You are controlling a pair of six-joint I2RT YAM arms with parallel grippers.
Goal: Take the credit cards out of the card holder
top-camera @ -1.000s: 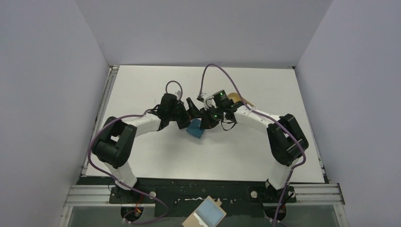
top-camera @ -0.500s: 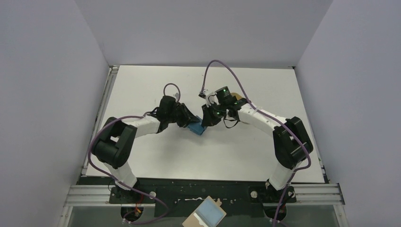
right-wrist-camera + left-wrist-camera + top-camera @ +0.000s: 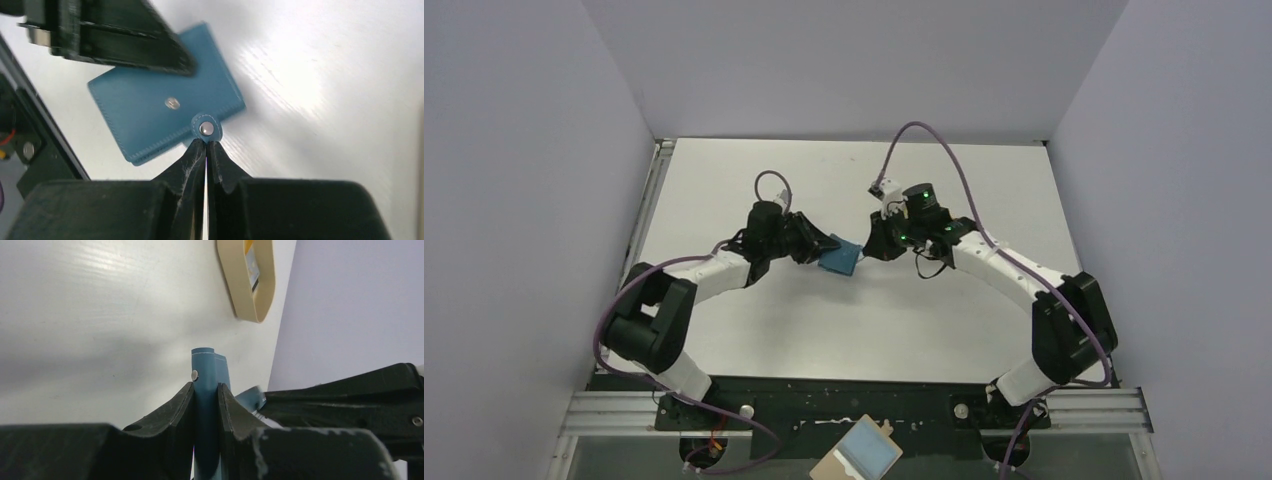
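The teal card holder (image 3: 839,259) hangs folded shut between my two grippers over the middle of the table. My left gripper (image 3: 205,389) is shut on one edge of the card holder (image 3: 204,365), which stands edge-on between its fingers. My right gripper (image 3: 206,144) is shut on the snap tab (image 3: 205,128), which is unsnapped from the stud on the holder's (image 3: 150,117) face. From above, the left gripper (image 3: 817,254) comes in from the left and the right gripper (image 3: 868,249) from the right. The credit cards are hidden.
A tan oval tray (image 3: 260,295) with something yellow and grey inside lies on the table beyond the holder. A tan board with a light-blue rectangle (image 3: 861,456) sits below the arms' bases. Grey walls close in the white table (image 3: 754,320) on three sides.
My left gripper has shut on the card holder. Both grippers and the holder have shifted toward the back of the table, and the right arm has swung out to the right.
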